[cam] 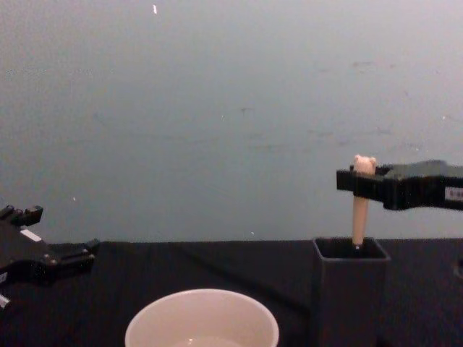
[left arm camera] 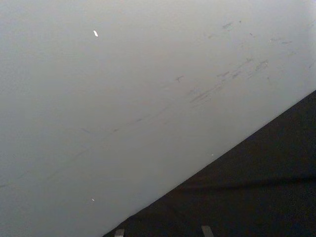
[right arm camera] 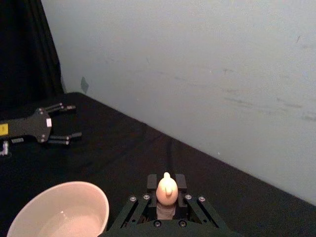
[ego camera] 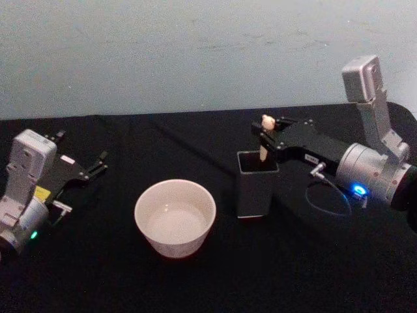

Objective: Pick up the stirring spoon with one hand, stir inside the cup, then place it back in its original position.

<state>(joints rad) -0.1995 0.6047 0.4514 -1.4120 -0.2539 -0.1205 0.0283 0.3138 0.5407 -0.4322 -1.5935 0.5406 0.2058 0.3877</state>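
The stirring spoon (ego camera: 262, 152) stands upright in the dark grey square holder (ego camera: 254, 190), its bowl hidden inside. My right gripper (ego camera: 266, 135) reaches in from the right and is shut on the pale handle just under the bear-head knob (right arm camera: 167, 186). From the chest, the handle (cam: 359, 220) rises out of the holder (cam: 347, 296) into the right gripper (cam: 359, 182). The cream cup (ego camera: 174, 218) sits left of the holder, apart from it. My left gripper (ego camera: 81, 151) rests open at the table's far left.
A black cloth (ego camera: 306, 274) covers the table, with a pale wall (ego camera: 195, 52) close behind. In the right wrist view the cup (right arm camera: 54, 212) lies below the left gripper (right arm camera: 71, 121). A loose cable (ego camera: 326, 195) loops off the right wrist.
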